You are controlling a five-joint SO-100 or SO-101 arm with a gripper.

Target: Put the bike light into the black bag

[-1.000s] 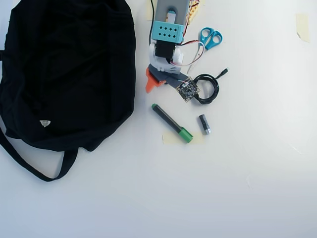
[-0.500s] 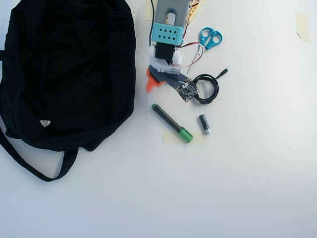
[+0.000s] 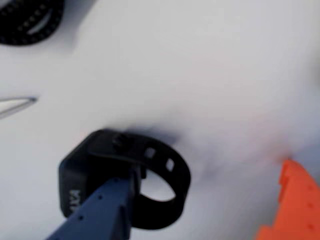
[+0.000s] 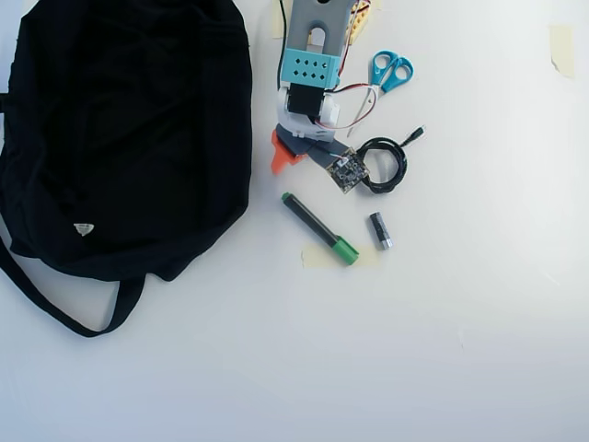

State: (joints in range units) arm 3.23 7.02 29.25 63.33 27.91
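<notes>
Gripper (image 3: 200, 220) open over the bike light (image 3: 125, 180), blue finger reaching into the strap loop, orange finger well to the side (wrist view). Light rests on the surface; black bag (image 4: 129, 129) lies apart. Risk: closing off-centre may flick the light away.

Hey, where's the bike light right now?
The bike light lies on the white table at the lower left of the wrist view, with the gripper's blue finger over it. In the overhead view the arm hides it.
</notes>
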